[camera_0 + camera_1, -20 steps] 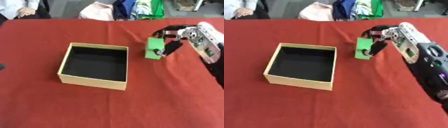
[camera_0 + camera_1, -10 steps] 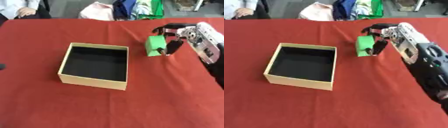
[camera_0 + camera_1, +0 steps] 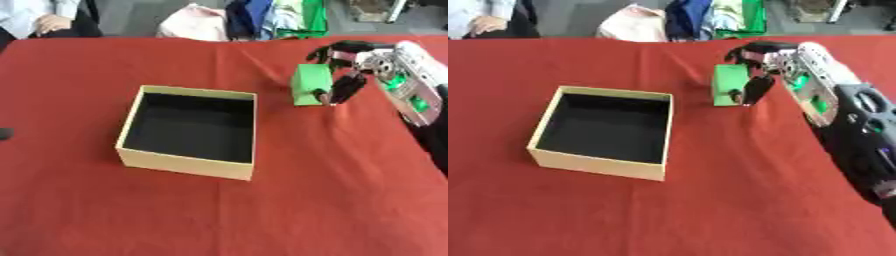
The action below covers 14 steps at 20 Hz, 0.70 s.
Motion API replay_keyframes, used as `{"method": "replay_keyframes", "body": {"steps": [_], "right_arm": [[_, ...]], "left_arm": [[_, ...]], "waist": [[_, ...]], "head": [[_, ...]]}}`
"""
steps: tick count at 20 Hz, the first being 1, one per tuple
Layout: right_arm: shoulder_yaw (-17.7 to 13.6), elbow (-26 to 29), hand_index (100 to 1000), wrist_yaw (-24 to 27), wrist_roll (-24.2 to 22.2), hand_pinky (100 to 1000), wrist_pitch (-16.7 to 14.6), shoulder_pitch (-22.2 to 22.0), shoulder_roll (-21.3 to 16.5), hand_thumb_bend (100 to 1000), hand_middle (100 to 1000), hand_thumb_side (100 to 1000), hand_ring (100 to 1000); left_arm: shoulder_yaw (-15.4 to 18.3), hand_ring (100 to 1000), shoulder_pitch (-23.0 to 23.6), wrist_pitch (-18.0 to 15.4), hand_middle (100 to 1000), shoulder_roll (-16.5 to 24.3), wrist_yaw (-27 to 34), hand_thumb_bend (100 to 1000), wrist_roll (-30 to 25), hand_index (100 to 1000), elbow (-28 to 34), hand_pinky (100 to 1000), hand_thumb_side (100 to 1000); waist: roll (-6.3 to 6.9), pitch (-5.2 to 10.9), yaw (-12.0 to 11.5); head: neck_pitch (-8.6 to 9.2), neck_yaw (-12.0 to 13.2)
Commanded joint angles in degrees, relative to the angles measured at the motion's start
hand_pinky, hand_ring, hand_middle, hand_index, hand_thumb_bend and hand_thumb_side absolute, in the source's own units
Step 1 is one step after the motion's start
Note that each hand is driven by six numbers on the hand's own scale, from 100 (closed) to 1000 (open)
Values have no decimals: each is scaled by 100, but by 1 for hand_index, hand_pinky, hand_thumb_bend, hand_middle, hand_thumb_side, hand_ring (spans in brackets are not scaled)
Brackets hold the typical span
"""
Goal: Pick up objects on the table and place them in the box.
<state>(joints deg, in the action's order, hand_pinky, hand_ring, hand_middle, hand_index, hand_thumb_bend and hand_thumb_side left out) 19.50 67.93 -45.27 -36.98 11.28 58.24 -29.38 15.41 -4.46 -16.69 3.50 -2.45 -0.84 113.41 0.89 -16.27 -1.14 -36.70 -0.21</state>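
While gripped, green block slightly higher.

Both views look down from the robot's head onto the red table, facing its far edge from fairly near. They share nearly the whole scene: the open box left of centre and the right hand at far right. The right eye view sets everything slightly further left.

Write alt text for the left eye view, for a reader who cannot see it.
The robot's right hand grips a bright green rectangular block above a red tablecloth, to the right of an open, empty tan cardboard box with a black interior. Bundled clothing lies beyond the table's far edge.
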Motion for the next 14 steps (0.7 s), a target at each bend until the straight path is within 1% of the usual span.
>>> {"method": "replay_keyframes", "body": {"steps": [1, 8, 14], "right_arm": [[-115, 254, 944, 1, 51, 842, 74, 203, -135, 100, 500, 100, 742], [-178, 613, 943, 7, 15, 841, 153, 403, -92, 100, 499, 100, 739], [-72, 877, 945, 3, -190, 843, 123, 683, 142, 100, 500, 100, 738]], "left_arm": [[-16, 609, -33, 0, 698, 29, 17, 100, -26, 800, 118, 691, 546], [-19, 610, -41, -2, 698, 48, 39, 100, -38, 798, 118, 691, 546], [-34, 611, -53, -8, 698, 80, 78, 100, -43, 798, 118, 691, 546]], "waist": [[-62, 37, 4], [-70, 53, -4], [-81, 92, -36]], "head": [[30, 9], [20, 10], [13, -39]]}}
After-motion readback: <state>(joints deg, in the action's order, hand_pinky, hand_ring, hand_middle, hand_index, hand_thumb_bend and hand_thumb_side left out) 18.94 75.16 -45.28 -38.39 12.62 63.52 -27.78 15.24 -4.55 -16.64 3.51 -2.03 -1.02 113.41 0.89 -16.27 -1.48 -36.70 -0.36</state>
